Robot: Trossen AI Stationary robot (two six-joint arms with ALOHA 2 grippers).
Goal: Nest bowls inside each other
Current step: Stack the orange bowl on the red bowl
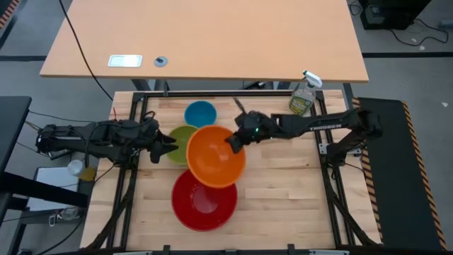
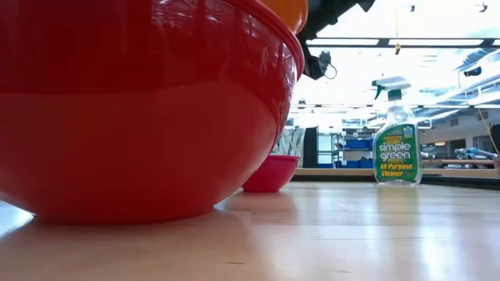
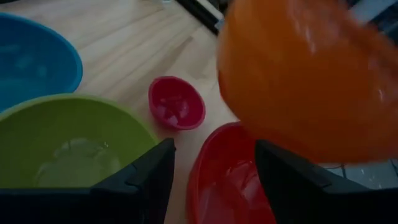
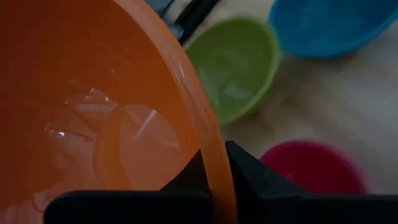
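Note:
My right gripper (image 1: pixel 234 142) is shut on the orange bowl (image 1: pixel 216 157), which hangs in the air over the table's middle, above the far rim of the red bowl (image 1: pixel 204 202). The red bowl stands on its base near the front edge. The lime green bowl (image 1: pixel 181 140) and the blue bowl (image 1: pixel 200 113) stand behind it to the left. The small magenta bowl (image 3: pixel 177 103) stands on the table under the orange bowl, which hides it in the high view. My left gripper (image 1: pixel 167 146) is open at the green bowl's left side and holds nothing. My right gripper holds the orange bowl by its rim (image 4: pixel 215 167) on the side toward the table's right edge, one finger inside the bowl and one outside. The fingers come from the right, slanting down. The bowl is lifted clear of the table and tilted, its opening still facing up.
A clear spray bottle (image 1: pixel 304 95) with a green label stands at the table's far right corner. Bare wood lies to the right of the bowls (image 1: pixel 283 184). A second, light brown table (image 1: pixel 212 35) stands beyond the far edge.

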